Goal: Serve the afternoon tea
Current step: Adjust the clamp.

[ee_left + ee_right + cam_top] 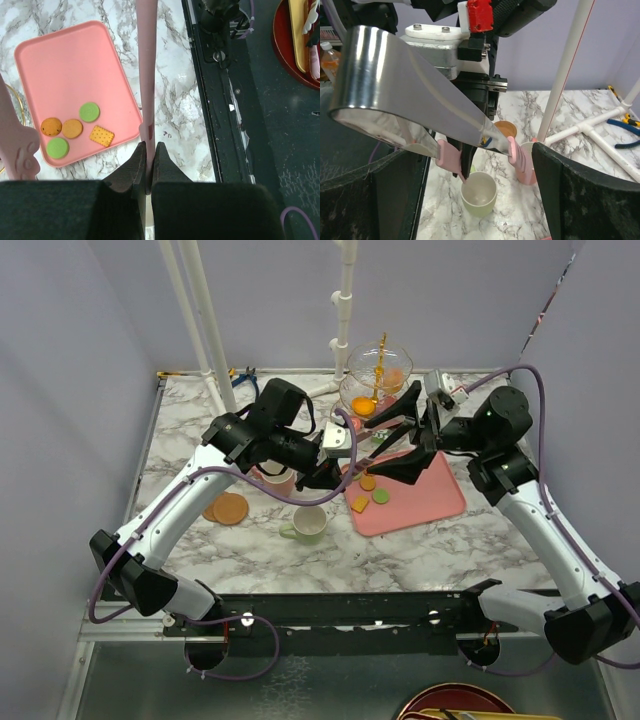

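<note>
Marble tabletop (172,95), pink tray (65,65) right of centre. Left gripper (149,147) pinching pink tongs (146,60) leg; right gripper (472,150) spread wide. I'd centre tips over square cracker (101,135), squeeze gently.

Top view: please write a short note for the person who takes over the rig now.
Left gripper: shut on one arm of the tongs. Right gripper: open beside the tongs, contact unclear.
Stand at the back holds a few treats; five treats lie on the tray.
Green mug and pink mug stand off the coasters.
To do: move those treats to the stand, put mugs on coasters.
</note>
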`<control>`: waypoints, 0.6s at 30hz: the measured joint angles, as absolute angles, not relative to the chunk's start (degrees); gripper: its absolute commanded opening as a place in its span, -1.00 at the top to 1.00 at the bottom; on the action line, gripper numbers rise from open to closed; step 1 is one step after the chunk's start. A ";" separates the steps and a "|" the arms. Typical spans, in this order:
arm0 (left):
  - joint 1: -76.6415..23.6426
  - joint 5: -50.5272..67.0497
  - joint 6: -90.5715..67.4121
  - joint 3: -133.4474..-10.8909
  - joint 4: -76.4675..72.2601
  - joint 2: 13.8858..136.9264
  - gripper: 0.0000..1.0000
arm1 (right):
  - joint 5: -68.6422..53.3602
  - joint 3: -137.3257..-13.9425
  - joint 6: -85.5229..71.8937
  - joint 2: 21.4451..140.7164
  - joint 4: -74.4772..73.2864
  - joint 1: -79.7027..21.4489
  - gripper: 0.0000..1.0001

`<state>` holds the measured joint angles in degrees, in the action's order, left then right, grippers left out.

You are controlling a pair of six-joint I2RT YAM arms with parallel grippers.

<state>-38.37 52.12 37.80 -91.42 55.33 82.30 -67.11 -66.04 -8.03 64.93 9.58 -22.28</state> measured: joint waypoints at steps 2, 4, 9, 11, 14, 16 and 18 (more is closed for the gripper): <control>-38.39 52.03 37.80 -91.46 55.44 82.30 1.00 | -66.83 -66.04 -7.29 65.23 9.39 -22.37 -1.00; -38.39 52.01 37.80 -91.50 55.44 82.30 1.00 | -66.74 -66.04 -6.50 65.58 9.32 -22.74 -1.00; -38.44 51.92 37.89 -91.90 55.68 82.41 1.00 | -66.24 -66.04 -3.90 66.87 7.14 -25.45 -1.00; -38.52 51.83 38.17 -92.25 55.81 82.48 1.00 | -65.78 -66.04 -3.25 67.55 6.39 -26.30 -1.00; -38.76 51.55 38.79 -92.25 56.12 82.52 1.00 | -64.71 -66.04 -2.44 67.96 5.39 -27.11 -0.94; -38.76 51.29 39.22 -92.25 56.34 82.52 1.00 | -64.12 -66.13 -1.85 67.96 4.51 -27.33 -0.85; -38.76 51.07 39.79 -92.25 56.58 82.52 1.00 | -63.79 -66.39 -1.50 67.96 3.55 -27.35 -0.79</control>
<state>-38.76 51.07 39.79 -92.25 56.58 82.52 -63.79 -66.39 -1.50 67.96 3.55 -27.35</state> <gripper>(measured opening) 0.026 0.937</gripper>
